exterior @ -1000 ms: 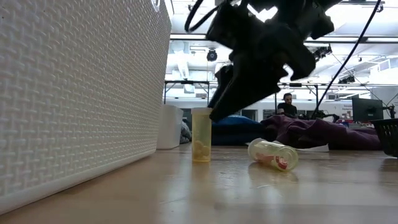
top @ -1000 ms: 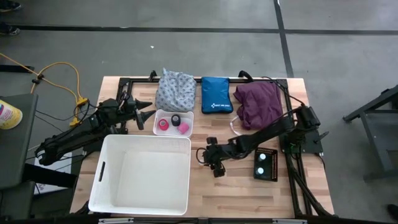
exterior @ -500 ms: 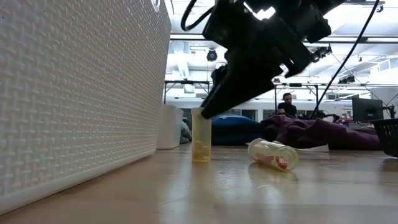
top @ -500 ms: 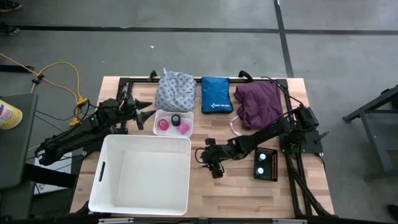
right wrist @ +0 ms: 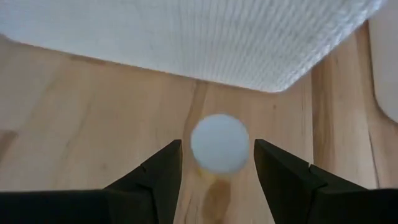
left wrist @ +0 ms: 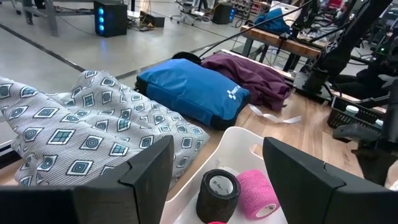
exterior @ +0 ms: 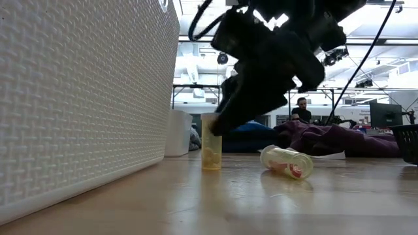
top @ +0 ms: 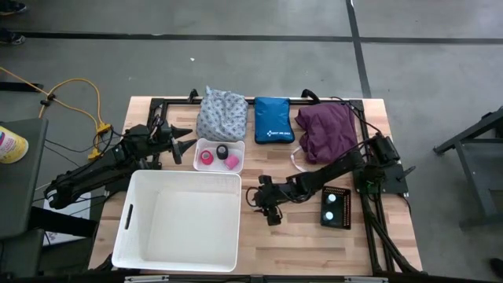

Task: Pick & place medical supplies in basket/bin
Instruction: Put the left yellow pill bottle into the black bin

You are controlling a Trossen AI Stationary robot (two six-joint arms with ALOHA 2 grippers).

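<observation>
A yellow vial [exterior: 211, 150] stands upright on the wooden table beside the white bin [exterior: 85, 98]. Its white cap [right wrist: 219, 143] shows between the fingers of my right gripper [right wrist: 217, 169], which is open and hangs just over the vial's top [exterior: 219, 125], one finger on each side. I cannot tell whether it touches. A second vial [exterior: 287, 162] lies on its side nearby. My left gripper [left wrist: 214, 186] is open and waits above the small white tray [top: 219, 155] that holds a black roll [left wrist: 218, 190] and a pink roll [left wrist: 256, 194].
Along the far edge lie the patterned cloth [top: 220, 114], the blue pouch [top: 273, 119] and the purple cloth [top: 326, 130]. A small black basket [top: 336, 207] sits to the right of my right gripper [top: 263, 198]. The big white bin [top: 177, 220] fills the near left.
My right gripper has come down and shifted slightly toward the bin, so that its fingers now stand over the top of the upright vial. The vials and the left arm have kept still.
</observation>
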